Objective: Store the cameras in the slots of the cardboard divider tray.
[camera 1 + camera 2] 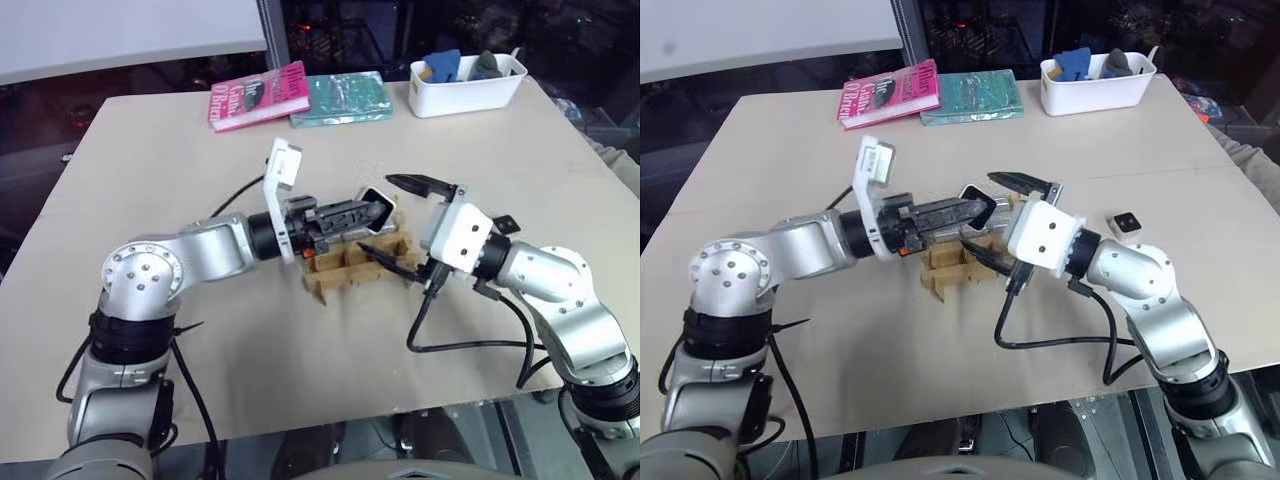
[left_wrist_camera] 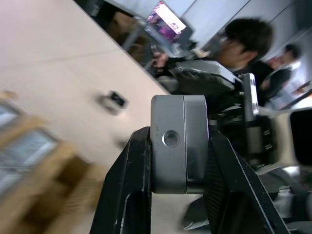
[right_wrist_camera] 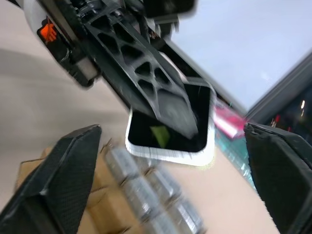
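Camera [image 2: 178,144] sits clamped in our left tool [image 1: 372,212] just above the cardboard divider tray [image 1: 345,268], right tool [image 1: 405,222] wide open beside it.

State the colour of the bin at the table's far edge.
White bin, best seen in the left eye view.

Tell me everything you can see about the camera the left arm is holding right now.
The camera is a small silver-grey box with rounded corners, metallic-looking, with a seam down one side and a small round button or port beside it. Its broad face is glossy black inside a silver rim. The left tool is shut on it, a black finger pressing each side, holding it in the air above the cardboard tray. The open right tool flanks it without touching.
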### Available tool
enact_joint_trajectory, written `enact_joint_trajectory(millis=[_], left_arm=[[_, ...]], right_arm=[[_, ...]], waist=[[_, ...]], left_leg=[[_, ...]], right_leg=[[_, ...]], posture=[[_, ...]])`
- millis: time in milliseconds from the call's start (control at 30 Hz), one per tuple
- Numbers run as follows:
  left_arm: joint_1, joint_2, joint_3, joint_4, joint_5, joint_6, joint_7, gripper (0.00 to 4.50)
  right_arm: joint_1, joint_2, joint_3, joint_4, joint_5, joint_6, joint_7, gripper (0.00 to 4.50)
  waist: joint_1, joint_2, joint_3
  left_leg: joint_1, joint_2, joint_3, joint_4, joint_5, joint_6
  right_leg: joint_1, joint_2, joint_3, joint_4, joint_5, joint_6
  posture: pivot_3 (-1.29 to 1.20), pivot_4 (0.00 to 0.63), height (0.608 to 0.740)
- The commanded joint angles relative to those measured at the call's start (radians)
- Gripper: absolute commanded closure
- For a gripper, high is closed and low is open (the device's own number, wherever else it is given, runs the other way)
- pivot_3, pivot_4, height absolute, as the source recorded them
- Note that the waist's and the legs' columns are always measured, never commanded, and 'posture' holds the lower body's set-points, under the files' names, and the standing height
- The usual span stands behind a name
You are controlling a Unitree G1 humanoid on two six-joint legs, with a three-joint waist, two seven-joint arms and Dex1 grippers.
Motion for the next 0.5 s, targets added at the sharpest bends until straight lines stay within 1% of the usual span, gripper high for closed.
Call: enact_joint_trajectory(millis=[33,133,267,333,500], left_arm=[[-0.025,0.077,0.003,0.067,0.225,-0.111,-0.267,3.73],[-0.043,0.123,-0.061,0.118,0.409,-0.201,-0.473,3.73],[-0.100,0.142,-0.180,0.225,0.657,-0.348,-0.706,3.73],[-0.132,0.138,-0.227,0.280,0.747,-0.401,-0.800,3.73],[-0.193,0.107,-0.307,0.390,0.911,-0.485,-0.950,3.73]], right_arm=[[0.102,0.007,-0.177,-0.078,0.200,0.076,0.007,0.07],[0.174,-0.029,-0.247,-0.117,0.258,0.076,0.029,0.07],[0.265,-0.070,-0.305,-0.194,0.383,0.107,0.054,0.07],[0.299,-0.091,-0.314,-0.221,0.415,0.116,0.053,0.07],[0.336,-0.110,-0.313,-0.246,0.418,0.109,0.015,0.07]], waist=[[0.005,0.000,0.000],[0.005,0.000,0.000],[0.012,0.000,0.000],[0.014,0.000,0.000],[0.012,0.000,0.000]], left_leg=[[0.000,0.000,0.000,0.000,0.000,0.000],[0.000,-0.001,0.001,0.000,0.000,0.000],[0.000,0.000,0.001,-0.001,0.000,0.000],[0.000,0.000,0.000,-0.001,0.000,0.001],[-0.001,0.000,0.001,0.000,-0.001,0.002]], right_leg=[[0.000,0.000,-0.001,0.000,0.000,0.000],[0.000,0.002,-0.001,-0.001,0.000,0.000],[0.000,0.001,-0.001,-0.001,0.000,0.000],[0.000,0.001,-0.002,-0.001,0.000,0.000],[0.000,0.001,-0.002,-0.001,0.000,0.000]], posture=[[0.00,0.150,0.740],[0.00,0.150,0.740],[0.00,0.150,0.740],[0.00,0.150,0.740],[0.00,0.150,0.740]])
